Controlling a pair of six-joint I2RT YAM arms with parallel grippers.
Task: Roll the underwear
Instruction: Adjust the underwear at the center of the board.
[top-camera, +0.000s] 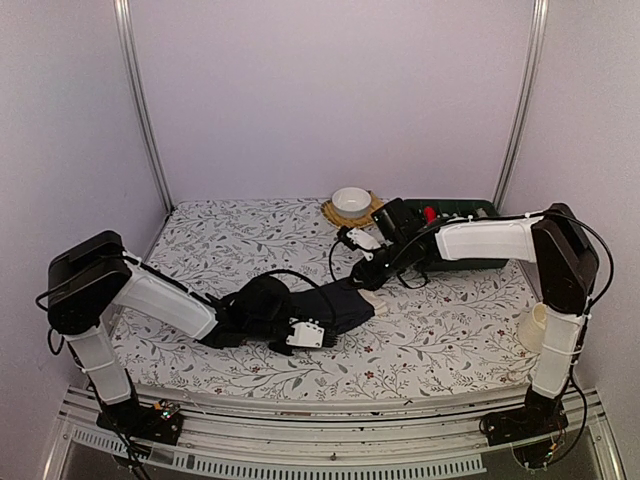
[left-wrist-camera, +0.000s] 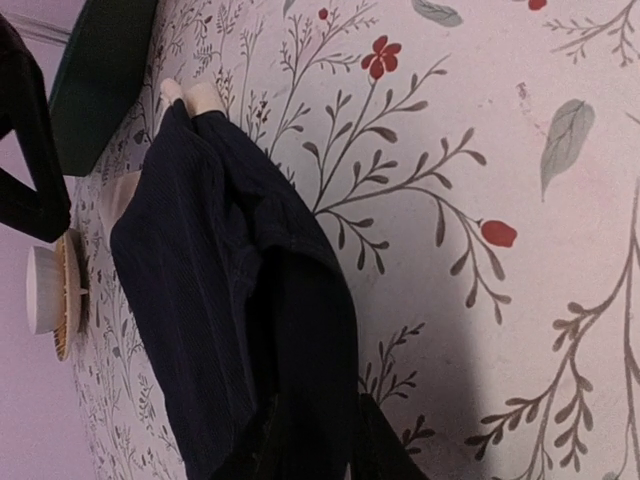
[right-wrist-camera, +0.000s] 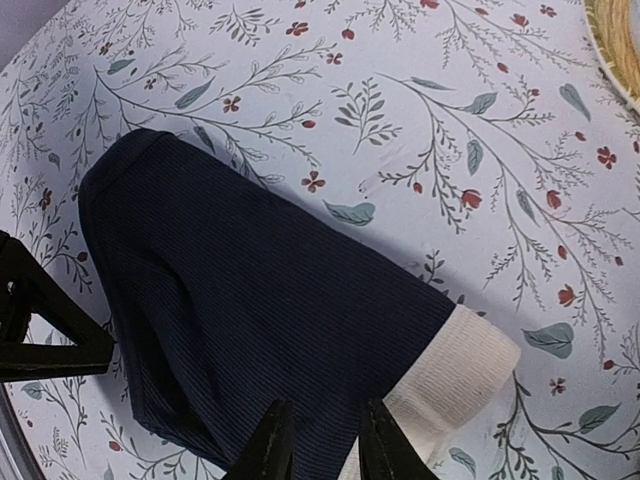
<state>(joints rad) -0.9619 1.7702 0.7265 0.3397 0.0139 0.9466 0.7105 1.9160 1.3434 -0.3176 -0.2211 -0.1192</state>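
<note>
One piece of underwear (top-camera: 340, 305), dark navy ribbed cloth with a cream waistband (top-camera: 372, 300), lies partly folded in the middle of the flowered table cover. My left gripper (top-camera: 326, 328) reaches in from the left and is part open just over the near fold of the underwear (left-wrist-camera: 220, 260); its dark fingertips show in front of the cloth. My right gripper (top-camera: 367, 283) comes from the right. Its black fingertips (right-wrist-camera: 272, 440) hover close together over the underwear (right-wrist-camera: 270, 290), near the waistband (right-wrist-camera: 460, 380), with no cloth between them yet.
A white bowl (top-camera: 351, 200) sits on a woven mat (top-camera: 330, 212) at the back. Behind the right arm stands a dark green tray (top-camera: 462, 210) with a red item. A cream cup (top-camera: 533, 328) stands at the right edge. White walls enclose the table.
</note>
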